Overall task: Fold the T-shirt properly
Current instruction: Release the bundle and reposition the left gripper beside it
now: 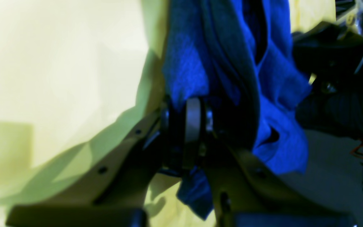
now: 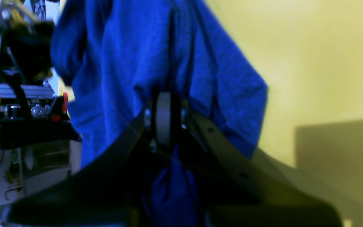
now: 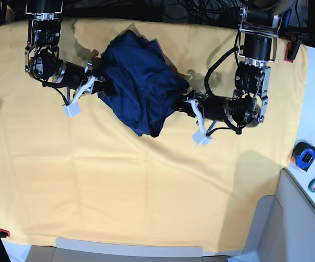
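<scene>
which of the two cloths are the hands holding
The dark navy T-shirt, bunched between the left hand and right hand. The yellow cloth lies flat under it, ungripped.

There are no words, numbers or signs to read in any of these pictures. The blue shirt (image 3: 141, 87) is plain, with no print on it. The yellow cloth (image 3: 146, 191) under it is plain too, and the small things at the side are too tiny and blurry to read.
</scene>
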Robot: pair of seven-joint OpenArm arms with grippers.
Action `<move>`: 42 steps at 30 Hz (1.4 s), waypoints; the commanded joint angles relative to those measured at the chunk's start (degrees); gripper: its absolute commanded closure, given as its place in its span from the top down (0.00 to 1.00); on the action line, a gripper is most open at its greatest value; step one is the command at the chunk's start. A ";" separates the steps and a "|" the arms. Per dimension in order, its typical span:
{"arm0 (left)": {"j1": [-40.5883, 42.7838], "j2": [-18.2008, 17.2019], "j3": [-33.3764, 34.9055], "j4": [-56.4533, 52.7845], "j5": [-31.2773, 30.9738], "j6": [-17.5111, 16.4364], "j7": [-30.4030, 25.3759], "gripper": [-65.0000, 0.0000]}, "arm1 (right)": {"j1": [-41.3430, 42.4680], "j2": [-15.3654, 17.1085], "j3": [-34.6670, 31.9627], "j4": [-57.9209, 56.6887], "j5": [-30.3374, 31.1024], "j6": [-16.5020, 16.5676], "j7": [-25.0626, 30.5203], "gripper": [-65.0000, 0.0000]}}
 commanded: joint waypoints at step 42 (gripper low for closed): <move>-14.94 -0.10 14.64 -14.09 -1.05 0.03 -17.13 0.00 | 3.14 9.60 -16.61 12.38 -8.43 0.25 -0.58 0.00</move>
